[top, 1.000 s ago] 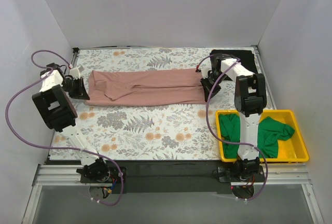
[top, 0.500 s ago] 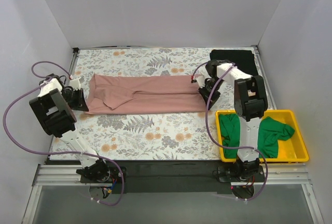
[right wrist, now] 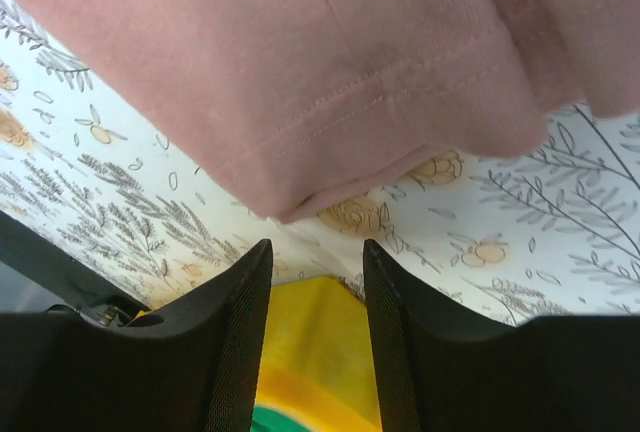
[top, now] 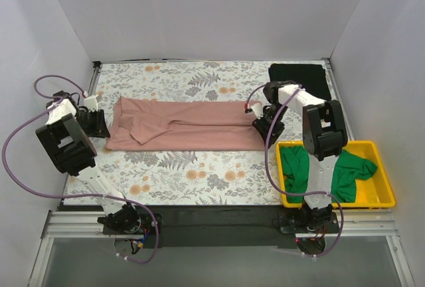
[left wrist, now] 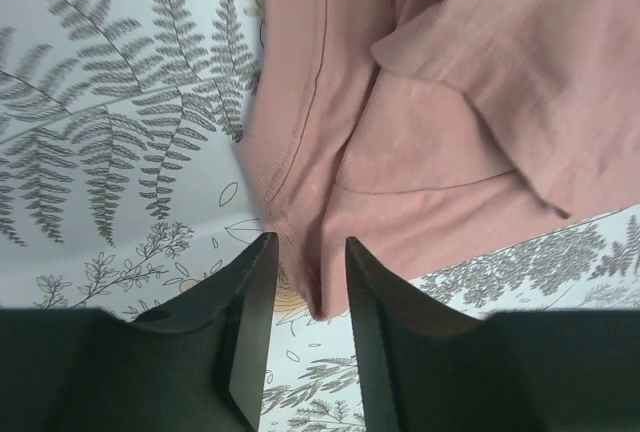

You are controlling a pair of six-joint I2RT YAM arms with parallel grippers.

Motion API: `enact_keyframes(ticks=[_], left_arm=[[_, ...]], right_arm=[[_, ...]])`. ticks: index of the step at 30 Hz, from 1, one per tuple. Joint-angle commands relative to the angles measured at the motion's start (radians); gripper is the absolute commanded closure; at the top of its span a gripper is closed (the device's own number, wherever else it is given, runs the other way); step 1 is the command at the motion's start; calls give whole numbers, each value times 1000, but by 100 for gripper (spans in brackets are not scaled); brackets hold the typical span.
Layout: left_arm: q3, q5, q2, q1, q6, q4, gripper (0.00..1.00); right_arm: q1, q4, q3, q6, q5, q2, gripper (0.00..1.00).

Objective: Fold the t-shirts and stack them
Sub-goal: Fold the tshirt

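Note:
The dusty pink t-shirt (top: pixel 186 124) lies as a long folded band across the middle of the floral table covering. My left gripper (top: pixel 99 125) is at its left end. In the left wrist view the left gripper (left wrist: pixel 310 242) is open, and a corner of the pink shirt (left wrist: pixel 400 102) lies loose between the jaws. My right gripper (top: pixel 266 128) is at the shirt's right end. In the right wrist view it (right wrist: pixel 316 244) is open and empty, with the shirt's hem (right wrist: pixel 330 102) just past the fingertips. The black t-shirt (top: pixel 300 78) lies folded at the back right. The bright green t-shirt (top: pixel 345 171) sits crumpled in the bin.
The yellow plastic bin (top: pixel 385 197) stands at the near right, right beside the right arm; its corner (right wrist: pixel 320 342) shows under the right jaws. White walls enclose the table on three sides. The floral covering (top: pixel 192 174) lies bare in front of the pink shirt.
Both grippers have moved toward the near edge, and the pink shirt has shifted nearer with them and lies flatter.

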Motion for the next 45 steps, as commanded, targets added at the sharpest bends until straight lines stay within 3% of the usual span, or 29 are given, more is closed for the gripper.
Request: enact_keyframes(ticks=[1, 6, 13, 20, 34, 39, 45], left_arm=[[37, 120, -113, 1, 9, 7, 67], [-53, 153, -294, -83, 55, 20, 56], [-273, -30, -414, -329, 38, 99, 53], [-339, -127, -409, -433, 24, 153, 54], [-304, -257, -293, -611, -16, 261, 65], [-305, -292, -254, -639, -14, 264, 66], [-298, -325, -262, -643, -32, 303, 75]], right_arm=[[-3, -24, 93, -20, -5, -79, 52], [-1, -32, 189, -11, -30, -70, 53], [14, -34, 215, 42, -103, -25, 59], [16, -30, 223, 51, -110, -2, 60], [16, -26, 220, 58, -110, 36, 62], [16, -20, 211, 55, -98, 36, 62], [16, -15, 201, 52, -98, 39, 62]])
